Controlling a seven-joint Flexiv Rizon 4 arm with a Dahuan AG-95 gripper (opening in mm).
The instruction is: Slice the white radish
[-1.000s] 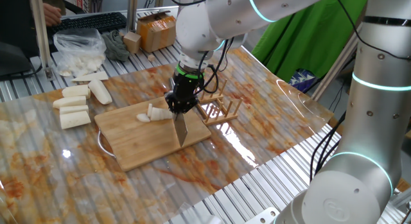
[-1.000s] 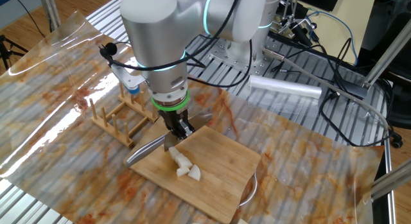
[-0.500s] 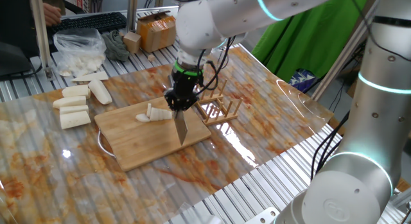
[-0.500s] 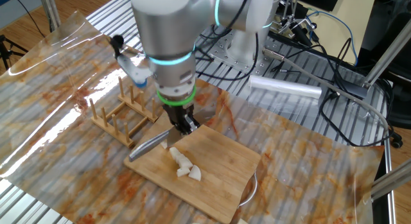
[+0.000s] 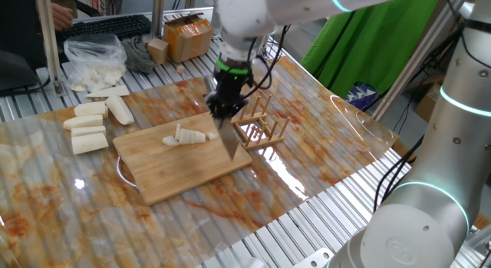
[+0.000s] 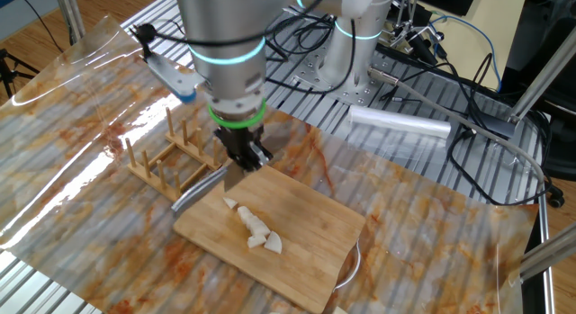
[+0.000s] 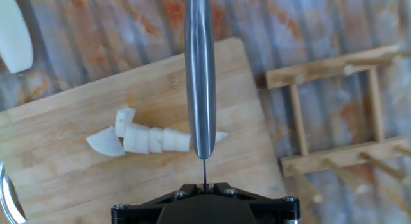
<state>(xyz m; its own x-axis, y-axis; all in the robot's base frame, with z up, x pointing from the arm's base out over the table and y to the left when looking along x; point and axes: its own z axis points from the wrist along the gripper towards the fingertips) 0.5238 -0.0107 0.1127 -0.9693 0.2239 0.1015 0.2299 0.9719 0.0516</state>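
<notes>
A: Your biggest worry is the knife [image 5: 229, 142] itself. Your gripper [image 5: 223, 111] is clamped tight on its spine, just beyond the handle, with the blade hanging down, clear of the cutting board [image 5: 184, 172]. If that grip lets the knife twist when the edge meets the board, the cut goes crooked or the blade skids off the wood.

B: And where is the white radish [image 7: 154, 139] in all this?

A: Lying loose on the board, near its middle. In the hand view the knife's handle crosses its pointed end, with several cut rounds bunched at the other end. Nothing pins it down, so a slanting stroke could roll it or push it aside rather than part it.

B: Anything off to the side?

A: The wooden rack [image 6: 171, 159] stands just beside the board's edge, on the blade's side. Drift that way and you could knock it.

B: Smaller things?

A: The loose slices [image 6: 266, 241] touch one another; a nudge would scatter them. You could also come down past the tip and cut nothing.
</notes>
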